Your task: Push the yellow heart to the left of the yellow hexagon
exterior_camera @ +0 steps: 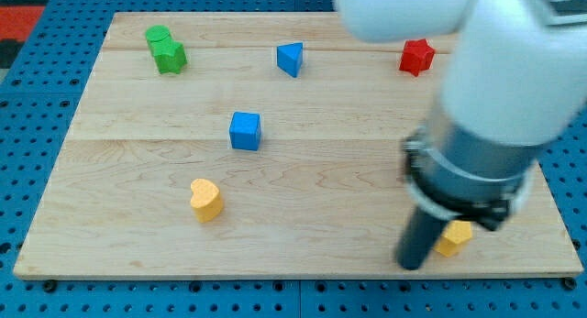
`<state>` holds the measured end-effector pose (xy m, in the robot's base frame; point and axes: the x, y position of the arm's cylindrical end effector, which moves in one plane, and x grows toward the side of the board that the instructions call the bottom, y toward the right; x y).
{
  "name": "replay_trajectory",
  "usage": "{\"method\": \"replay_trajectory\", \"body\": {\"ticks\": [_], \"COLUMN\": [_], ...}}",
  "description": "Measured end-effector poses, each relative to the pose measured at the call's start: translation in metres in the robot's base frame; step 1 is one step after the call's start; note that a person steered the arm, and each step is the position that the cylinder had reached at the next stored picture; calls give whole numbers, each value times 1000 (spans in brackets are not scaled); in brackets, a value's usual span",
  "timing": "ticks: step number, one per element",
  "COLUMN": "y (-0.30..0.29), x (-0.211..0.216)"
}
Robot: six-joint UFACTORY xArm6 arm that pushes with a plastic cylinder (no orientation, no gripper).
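Observation:
The yellow heart [206,199] lies on the wooden board at the view's lower left of centre. The yellow hexagon [456,235] lies near the board's lower right edge, partly hidden behind the arm. My tip [413,265] rests on the board just left of the hexagon, close to it or touching it, and far to the right of the heart.
A blue cube [246,131] sits mid-board above the heart. A blue triangular block [291,59], a red star-like block [416,57] and two green blocks [165,49] lie along the top. The arm's big white and grey body [477,126] covers the right side.

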<state>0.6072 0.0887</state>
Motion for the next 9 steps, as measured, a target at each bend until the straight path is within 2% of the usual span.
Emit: {"method": "replay_trajectory", "body": {"ticks": [2,3,4,5,6,7,8,9], "y": [-165,-219,-222,-180,-74,-44,-56,-17], "x": [10,-19,-60,-75,-75,-74,-102,-103]}}
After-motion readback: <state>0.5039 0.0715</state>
